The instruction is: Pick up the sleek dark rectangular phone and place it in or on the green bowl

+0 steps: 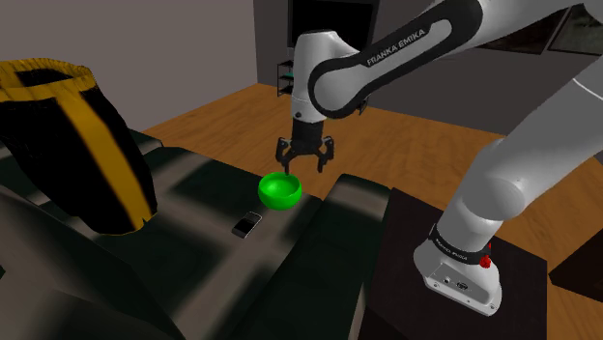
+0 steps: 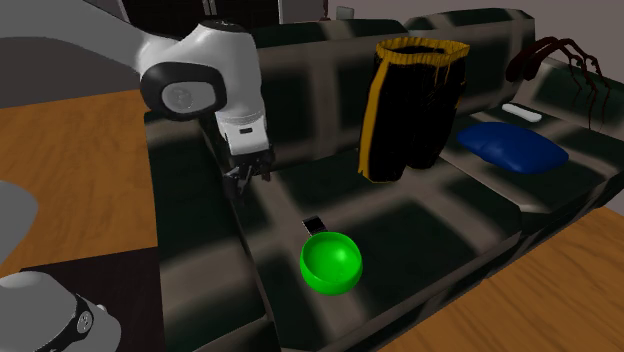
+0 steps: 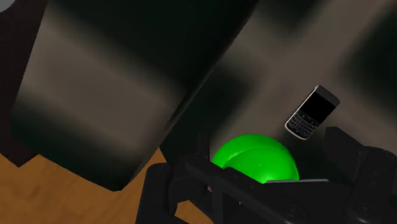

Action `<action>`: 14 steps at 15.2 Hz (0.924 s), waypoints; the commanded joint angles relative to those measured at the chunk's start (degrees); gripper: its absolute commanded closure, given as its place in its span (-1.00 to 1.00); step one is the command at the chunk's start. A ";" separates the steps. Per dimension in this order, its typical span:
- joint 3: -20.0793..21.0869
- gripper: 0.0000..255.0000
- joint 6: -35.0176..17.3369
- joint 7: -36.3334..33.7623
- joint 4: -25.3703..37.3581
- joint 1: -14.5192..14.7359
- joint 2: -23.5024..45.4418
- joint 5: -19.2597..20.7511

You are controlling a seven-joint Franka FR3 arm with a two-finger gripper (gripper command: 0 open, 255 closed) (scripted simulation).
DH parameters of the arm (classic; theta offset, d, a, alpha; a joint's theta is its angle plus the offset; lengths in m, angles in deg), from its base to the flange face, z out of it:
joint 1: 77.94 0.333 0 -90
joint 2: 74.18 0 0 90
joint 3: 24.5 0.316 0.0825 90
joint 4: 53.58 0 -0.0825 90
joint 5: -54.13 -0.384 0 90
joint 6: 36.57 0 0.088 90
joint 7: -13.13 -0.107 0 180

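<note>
While the gripper (image 1: 307, 160) hangs high above the sofa seat (image 1: 193, 208), its two black fingers (image 1: 330, 153) stand spread apart and touch nothing. Air shows all around them, and the white arm rises clear behind.

Off to one side of the fingertips sits the green bowl (image 1: 280, 190), upright on the seat, its rim well below them. Its hollow shows plain green. In the wrist view the bowl (image 3: 254, 159) lies between the two fingers, and the hand's black body cuts off its near side.

Past the bowl, on the side away from the sofa's armrest (image 1: 343, 208), lies the dark rectangular phone (image 1: 246, 226), flat on the seat, near the bowl but apart from it. The wrist view shows the phone (image 3: 312, 112) face up, with a black screen and a pale keypad. In the second exterior view the bowl (image 2: 331, 262) hides only the near end of the phone (image 2: 313, 224).

The armrest stands close beside the bowl, and beyond it are the wooden floor (image 1: 406, 145) and the dark stand (image 1: 527, 290). Open cushion lies around the phone on its other sides.

Farther along the seat, well apart from the fingers, black shorts with yellow trim (image 2: 415, 105) lean on the backrest, then a blue cushion (image 2: 510, 148) and a small white remote (image 2: 522, 112). A dark spindly thing (image 2: 560, 60) at the sofa's far end is hard to make out.
</note>
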 commanded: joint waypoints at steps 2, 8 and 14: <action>3.20 -1.00 -4.93 -7.69 2.64 -1.55 7.85 3.29; 5.54 -1.00 -11.40 -25.90 10.27 -2.05 24.49 15.62; 0.63 -1.00 -13.36 -41.42 21.05 3.48 40.17 26.49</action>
